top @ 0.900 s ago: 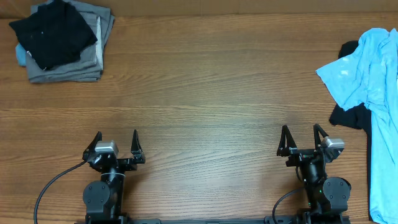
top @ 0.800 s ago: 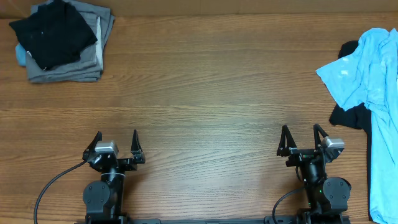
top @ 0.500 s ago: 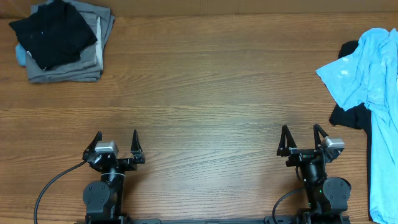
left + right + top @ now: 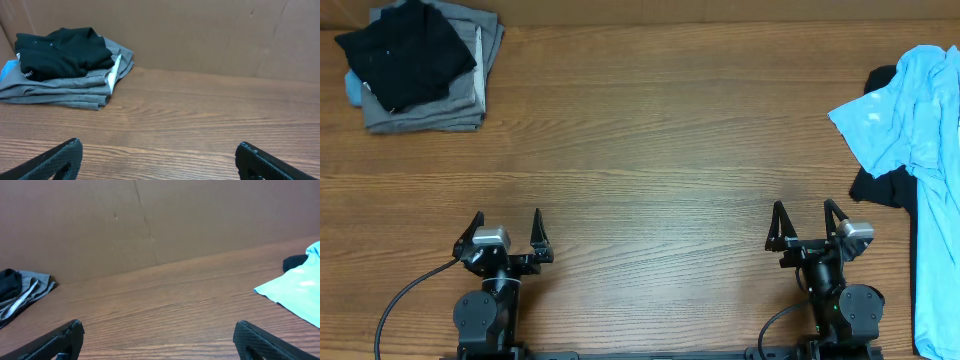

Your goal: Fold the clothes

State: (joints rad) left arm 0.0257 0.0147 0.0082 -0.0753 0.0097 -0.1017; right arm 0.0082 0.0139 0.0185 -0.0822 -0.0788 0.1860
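Overhead: the crumpled light blue cotton T-shirt lies at the right edge of the brown wooden surface. It is well apart from the stack of folded grey garments, topped by a black one, at the far left. A black cloth shows from under the shirt. The left pincer and right pincer both stand wide and empty, the left nearer the stack.

Left wrist: the stack lies ahead to the left, beyond widely spread fingers.

Right wrist: the stack is at the left edge and the T-shirt opposite it at the right. The fingers are wide apart.
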